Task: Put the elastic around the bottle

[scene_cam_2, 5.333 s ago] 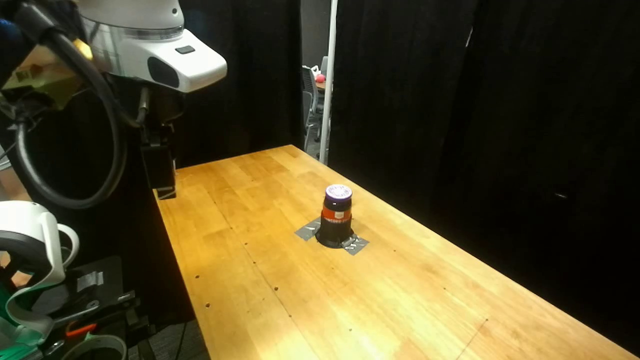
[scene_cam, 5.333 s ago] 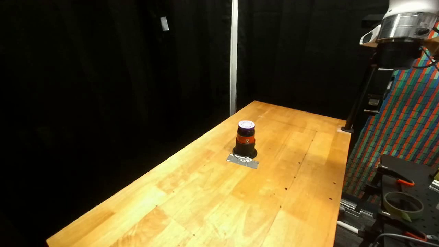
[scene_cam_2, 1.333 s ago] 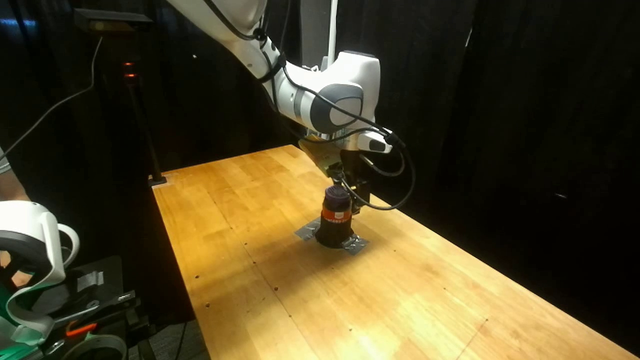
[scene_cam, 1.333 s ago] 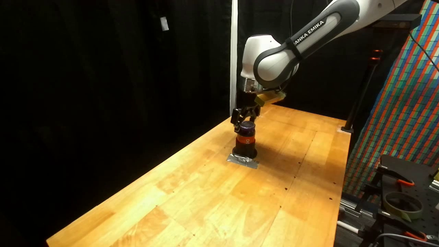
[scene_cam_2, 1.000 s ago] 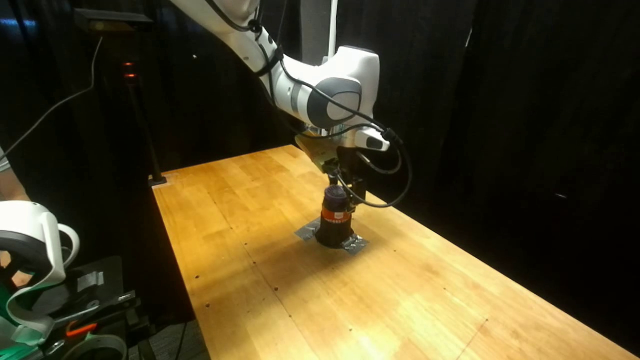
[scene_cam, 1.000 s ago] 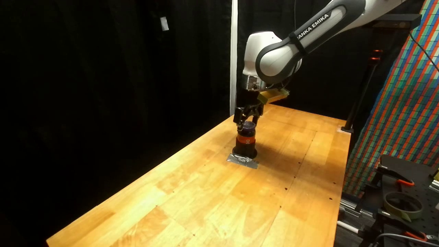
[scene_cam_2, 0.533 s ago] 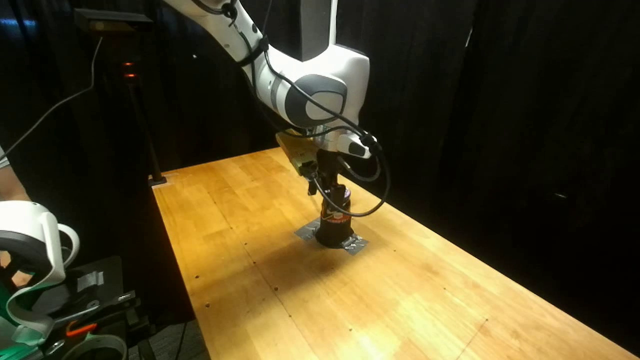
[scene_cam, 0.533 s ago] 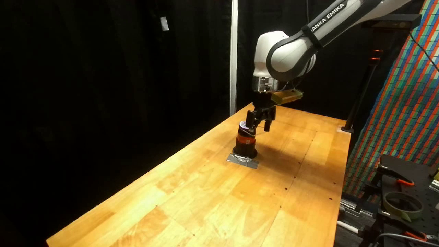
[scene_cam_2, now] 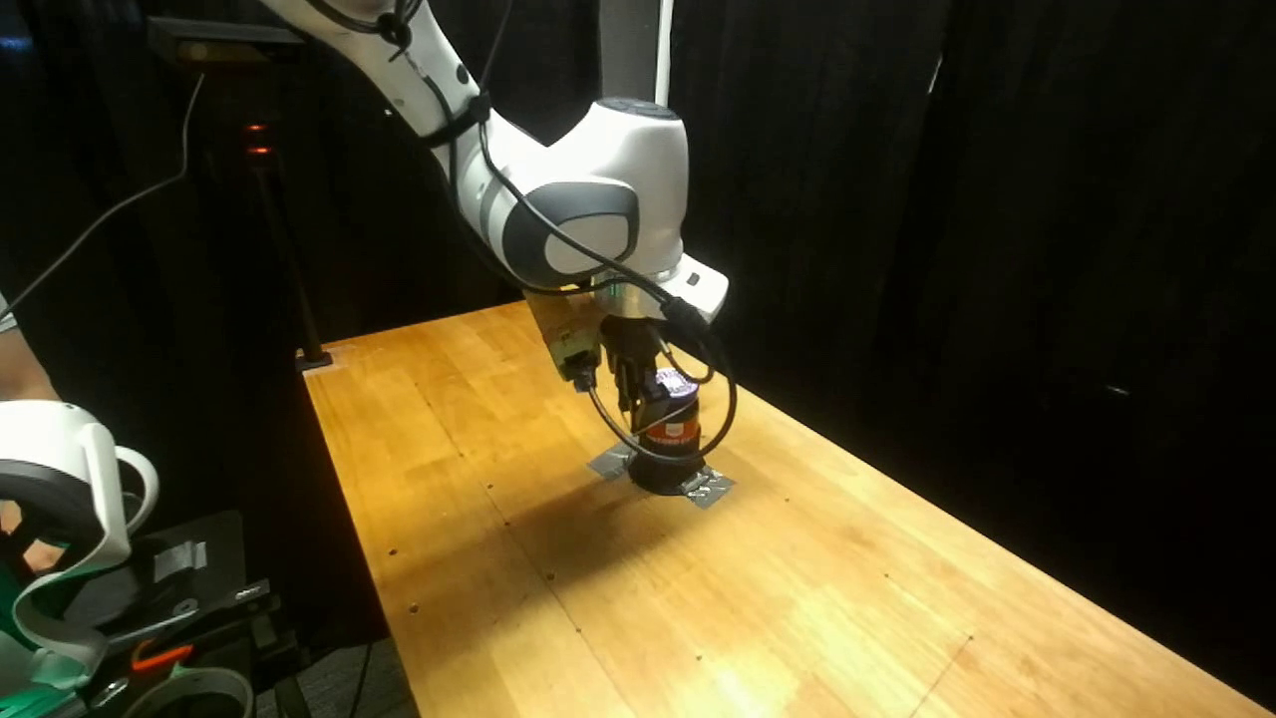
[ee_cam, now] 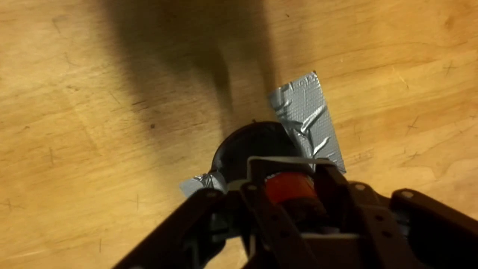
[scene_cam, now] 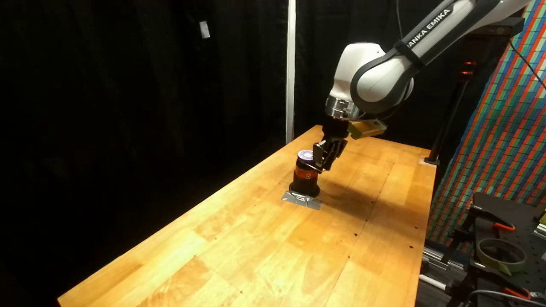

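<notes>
the gripper (ee_cam: 293,171) is holding its fingers partly apart, not clamped on anything — the elastic (ee_cam: 287,160) is spanning the gap from tip to tip in the wrist view, with the bottle (scene_cam: 305,174) showing just beyond. in both exterior views a thin strand is slanting across the bottle's upper half, so i'm reading this as the looping step: band looking mostly on, tool not free of it yet. can't tell if it's going all the way round, the far side is hidden.

the bottle is standing upright in a black round base (ee_cam: 257,147), and grey tape (scene_cam: 301,200) is pinning that to the counter (scene_cam: 256,243). it's sitting nearer the edge by the dark curtain (scene_cam: 149,128) than the opposite long edge, and the gripper is hanging just beside it, on the side away from the curtain.

next move is probably calling for bringing the fingers together and slipping them out of the loop — slowly, or the elastic could be snapping off the top.
</notes>
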